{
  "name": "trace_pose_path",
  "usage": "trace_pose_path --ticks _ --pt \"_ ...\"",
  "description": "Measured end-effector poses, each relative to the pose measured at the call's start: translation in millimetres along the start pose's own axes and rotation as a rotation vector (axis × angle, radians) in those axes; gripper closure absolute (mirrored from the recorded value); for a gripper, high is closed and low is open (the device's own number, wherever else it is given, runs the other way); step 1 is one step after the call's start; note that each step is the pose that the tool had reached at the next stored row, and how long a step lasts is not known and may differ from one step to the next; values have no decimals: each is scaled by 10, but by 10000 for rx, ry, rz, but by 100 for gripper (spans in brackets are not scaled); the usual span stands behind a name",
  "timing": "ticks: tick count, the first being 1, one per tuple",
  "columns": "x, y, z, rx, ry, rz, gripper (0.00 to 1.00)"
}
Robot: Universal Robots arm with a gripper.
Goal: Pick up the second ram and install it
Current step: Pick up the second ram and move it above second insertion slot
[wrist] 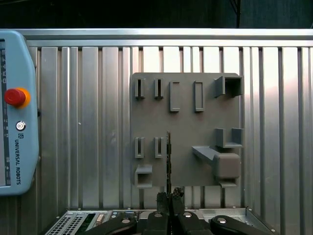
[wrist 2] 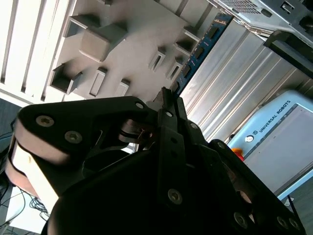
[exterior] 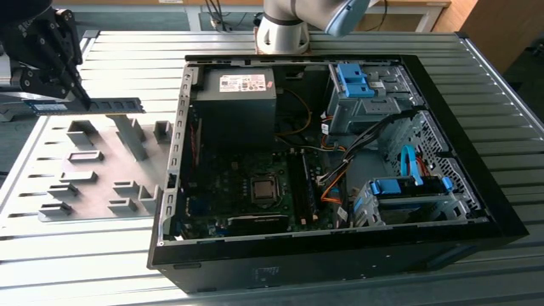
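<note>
One pair of fingers, my gripper's (exterior: pixel 83 99), is clamped tight on the second ram (exterior: pixel 114 103), holding it on edge and lifted clear above the grey fixture plate (exterior: pixel 102 166) directly below. In the first wrist view the stick (wrist: pixel 168 156) runs straight out ahead of my fingertips, over the plate's blocks. Farther off to one side, an open computer case (exterior: pixel 340 252) lies on the slatted metal table (exterior: pixel 85 268).

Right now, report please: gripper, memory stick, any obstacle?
Gripper shut on memory stick. Stick held over grey fixture plate, outside open computer case. No obstacle seen.
</note>
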State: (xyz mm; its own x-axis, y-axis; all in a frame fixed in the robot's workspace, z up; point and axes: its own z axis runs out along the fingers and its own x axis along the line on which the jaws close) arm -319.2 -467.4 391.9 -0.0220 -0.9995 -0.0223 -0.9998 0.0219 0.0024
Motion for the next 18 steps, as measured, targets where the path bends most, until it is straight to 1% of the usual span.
trace_pose_path --ticks 18 --pt "-4 -184 0 0 0 0 86"
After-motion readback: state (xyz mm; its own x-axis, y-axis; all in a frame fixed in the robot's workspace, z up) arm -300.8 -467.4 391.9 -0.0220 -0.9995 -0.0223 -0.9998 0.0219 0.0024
